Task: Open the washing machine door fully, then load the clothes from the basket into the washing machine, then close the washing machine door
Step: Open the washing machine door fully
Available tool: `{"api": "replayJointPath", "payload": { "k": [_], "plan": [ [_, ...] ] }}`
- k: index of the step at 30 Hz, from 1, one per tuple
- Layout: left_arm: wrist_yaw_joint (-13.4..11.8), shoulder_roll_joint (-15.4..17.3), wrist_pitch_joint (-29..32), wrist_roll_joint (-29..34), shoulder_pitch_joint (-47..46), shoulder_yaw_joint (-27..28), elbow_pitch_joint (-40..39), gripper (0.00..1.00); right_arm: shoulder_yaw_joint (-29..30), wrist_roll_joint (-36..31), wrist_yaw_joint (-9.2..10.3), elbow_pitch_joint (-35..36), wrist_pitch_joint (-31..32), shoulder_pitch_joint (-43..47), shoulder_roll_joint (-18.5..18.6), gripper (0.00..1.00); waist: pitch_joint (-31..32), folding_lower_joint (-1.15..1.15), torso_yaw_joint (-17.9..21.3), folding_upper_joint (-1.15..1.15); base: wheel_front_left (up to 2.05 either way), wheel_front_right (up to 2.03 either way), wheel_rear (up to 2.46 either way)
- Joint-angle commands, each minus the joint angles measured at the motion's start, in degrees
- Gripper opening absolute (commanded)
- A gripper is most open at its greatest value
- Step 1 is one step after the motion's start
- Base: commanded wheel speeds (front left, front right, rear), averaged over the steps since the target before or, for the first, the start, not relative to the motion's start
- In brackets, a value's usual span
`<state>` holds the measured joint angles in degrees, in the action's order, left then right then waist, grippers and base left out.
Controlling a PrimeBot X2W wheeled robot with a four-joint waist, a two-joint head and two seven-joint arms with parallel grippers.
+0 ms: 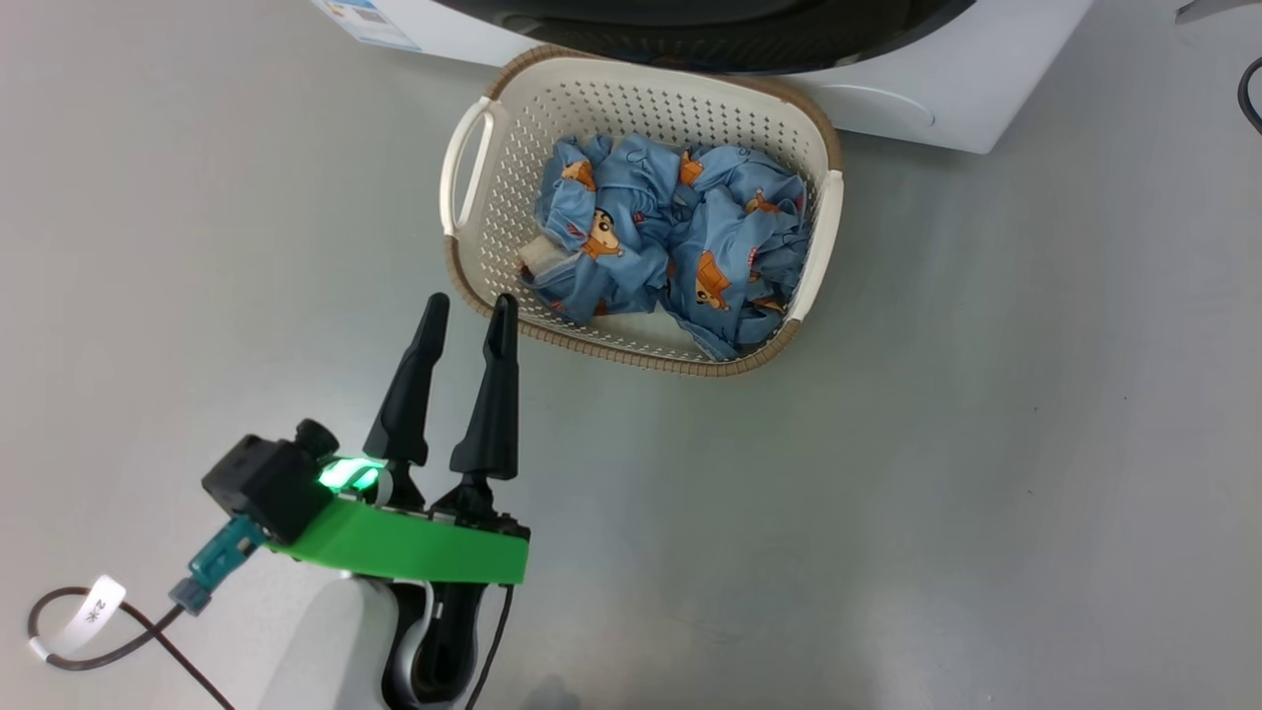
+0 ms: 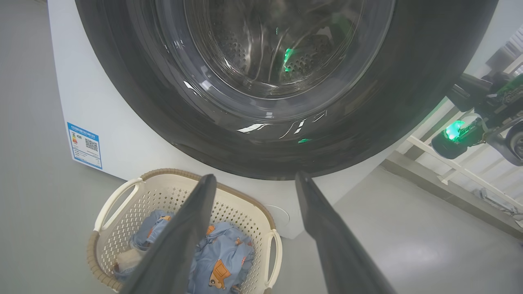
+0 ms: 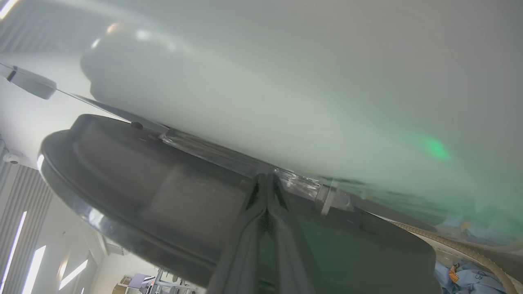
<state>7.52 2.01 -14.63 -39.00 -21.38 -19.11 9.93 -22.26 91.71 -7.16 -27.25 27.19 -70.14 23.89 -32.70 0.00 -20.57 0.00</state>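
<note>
At the foot of the machine (image 1: 946, 94), head view: the basket (image 1: 592, 108) is set on the floor close against the front. Whether it touches cannot be told. The clothes (image 1: 670, 237) are bunched inside it, none lifted. The left gripper (image 1: 471, 306) is held just off the basket rim on the side away from the machine. Its fingers are spread wide, nothing is gripped, and the tips are aimed toward the machine.

Left wrist view: the door (image 2: 408, 81) is seen on the machine front, above the basket. The drum is seen through the glass. No gap is made out at the rim, so the door is judged shut or nearly so. The right arm (image 2: 453, 141), green lamp lit, is noted at the door's outer edge.

Right wrist view: the right gripper (image 3: 267, 179) is seen with its fingers pressed together and nothing pinched between them. The tips are set at the seam where the door rim meets the white machine front. Whether they are hooked behind the rim cannot be told, as the picture is blurred.

Step in hand, as judged: the first, opening the door. Loading is not begun.

Next move, as judged: the rim is to be caught by the closed fingers, drawn away from the machine and swung fully open. The left gripper is placed ready for the clothes.
</note>
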Motion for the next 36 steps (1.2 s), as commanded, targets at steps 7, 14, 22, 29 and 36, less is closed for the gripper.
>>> {"api": "replayJointPath", "payload": {
  "k": [7,14,22,29,36],
  "plan": [
    [0.0,0.9,-0.4,-0.4,-0.7,1.3,-1.0,1.00,-1.4,-1.6,-0.33,2.2,1.1,1.3,-1.6,0.00,1.5,0.00,-0.4,0.00,0.00,0.00,0.00],
    [0.0,0.9,-0.4,0.8,0.8,0.8,-1.3,1.00,-2.5,-1.4,-0.33,4.0,1.3,5.7,-2.5,0.00,4.4,0.00,0.4,0.00,0.00,0.00,0.00],
    [0.0,0.9,-0.4,2.6,3.4,0.8,-1.2,1.00,-3.7,-1.0,-0.33,6.1,1.9,11.1,-3.2,0.00,8.5,0.00,1.2,0.00,0.00,0.00,0.00],
    [0.0,0.9,-0.4,4.1,6.1,1.3,-1.2,1.00,-4.8,-0.8,-0.33,7.4,2.8,14.8,-4.1,0.00,11.9,0.00,1.3,0.00,0.00,0.00,0.00],
    [0.0,0.9,-0.4,5.8,9.3,2.8,-0.9,1.00,-6.6,-0.5,-0.33,8.9,4.4,19.1,-5.8,0.00,16.0,0.00,1.1,0.00,0.00,0.00,0.00]
  ]
}}
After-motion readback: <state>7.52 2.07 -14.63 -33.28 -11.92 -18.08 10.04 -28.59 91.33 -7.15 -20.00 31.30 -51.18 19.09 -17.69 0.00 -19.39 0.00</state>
